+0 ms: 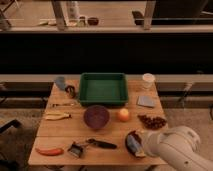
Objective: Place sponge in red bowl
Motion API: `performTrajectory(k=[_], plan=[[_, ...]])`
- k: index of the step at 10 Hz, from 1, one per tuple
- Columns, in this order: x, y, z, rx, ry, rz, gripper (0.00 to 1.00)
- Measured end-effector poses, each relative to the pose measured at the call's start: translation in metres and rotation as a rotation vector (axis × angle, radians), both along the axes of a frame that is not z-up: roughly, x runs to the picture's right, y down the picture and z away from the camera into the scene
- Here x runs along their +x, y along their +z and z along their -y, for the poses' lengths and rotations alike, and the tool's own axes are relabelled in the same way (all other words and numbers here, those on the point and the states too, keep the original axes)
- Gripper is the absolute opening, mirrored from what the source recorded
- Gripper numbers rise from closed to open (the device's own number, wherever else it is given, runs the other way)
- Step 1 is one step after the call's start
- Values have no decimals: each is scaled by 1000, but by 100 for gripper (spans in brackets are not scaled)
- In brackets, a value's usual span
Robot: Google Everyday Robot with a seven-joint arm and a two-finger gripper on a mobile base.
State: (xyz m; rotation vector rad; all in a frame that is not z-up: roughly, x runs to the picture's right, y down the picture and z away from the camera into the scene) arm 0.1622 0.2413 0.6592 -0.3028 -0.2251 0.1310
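The red bowl [96, 116] is dark red and stands upright in the middle of the wooden table [60, 137]. A grey-blue sponge [134, 145] lies near the table's back right corner. My gripper [133, 143] comes in from the lower right on the white arm [175, 147] and hangs open above the table. The sponge is to the right of the bowl and nearer the back.
A green tray [103, 88] stands at the back centre. An orange [123, 115] and grapes [152, 121] lie right of the bowl. A grey-blue sponge [146, 101] and white cup [148, 80] are back right. A banana [57, 116], red pepper [49, 151] and brush [90, 145] lie left and front.
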Motion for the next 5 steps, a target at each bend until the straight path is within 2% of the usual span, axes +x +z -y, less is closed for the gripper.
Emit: performTrajectory(k=[3,5], plan=[[-2,-4,2,14,3,16,80],[-12,-7,7,7,-3,21,77]])
